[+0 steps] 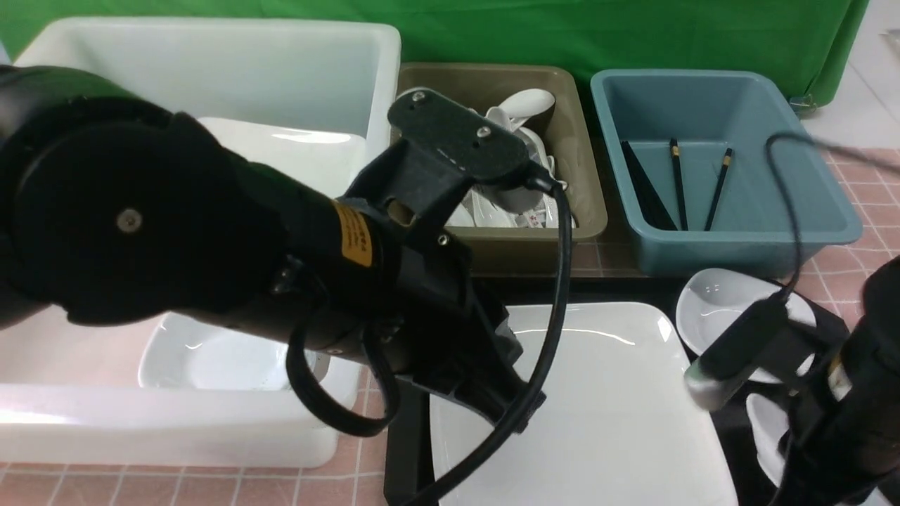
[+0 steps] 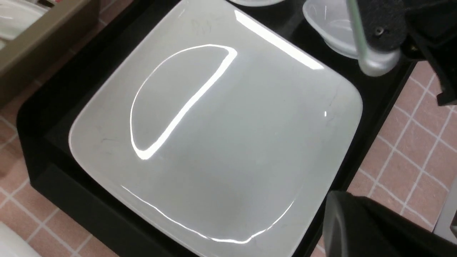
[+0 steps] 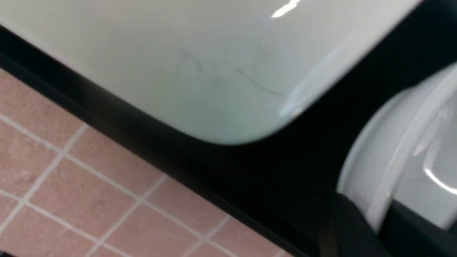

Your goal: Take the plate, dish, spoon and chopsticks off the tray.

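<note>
The right gripper (image 3: 378,221) pinches narrow on the rim of the dish (image 3: 421,160) — sitting on the tray (image 2: 39,167) just beside a corner of the plate (image 1: 605,407) — and should lift it straight and level, clear of that plate, over which the left gripper (image 1: 517,411) hangs closed and empty.

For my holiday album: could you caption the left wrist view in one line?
A glossy white plate lies on the black tray, with a small white dish beside it.
</note>
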